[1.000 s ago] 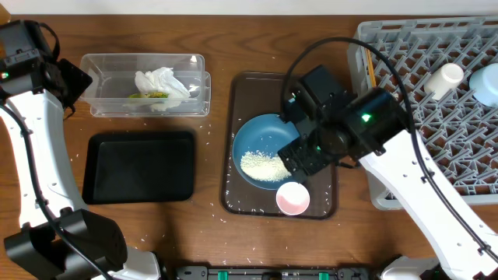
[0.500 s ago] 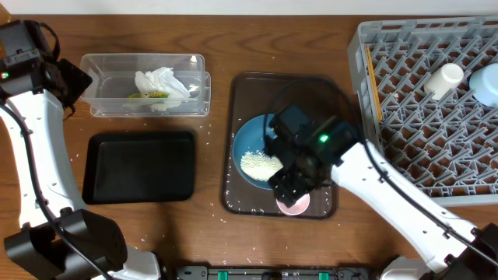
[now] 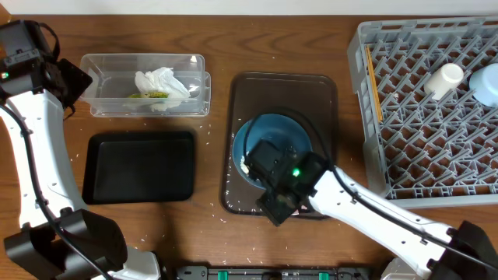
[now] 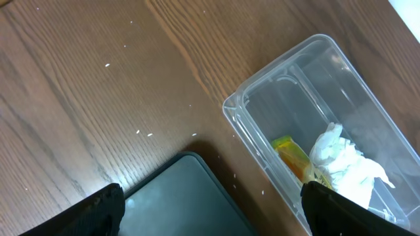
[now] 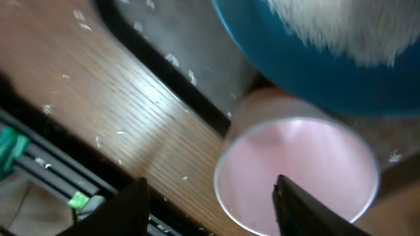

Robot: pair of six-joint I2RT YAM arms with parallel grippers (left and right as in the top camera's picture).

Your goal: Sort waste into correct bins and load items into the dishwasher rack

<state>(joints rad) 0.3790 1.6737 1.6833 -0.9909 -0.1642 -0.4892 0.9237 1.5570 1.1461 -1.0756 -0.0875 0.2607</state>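
Straddling the rim of the small pink cup (image 5: 295, 164) — right gripper (image 5: 210, 196) half-open, nothing clamped yet; cup directly beneath, mouth up.

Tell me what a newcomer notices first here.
The right arm is stretched over the brown tray, its pincer straddling the rim of the small pink cup beside the blue dish of rice. Next, the big grey rack at right, holding a white cup.
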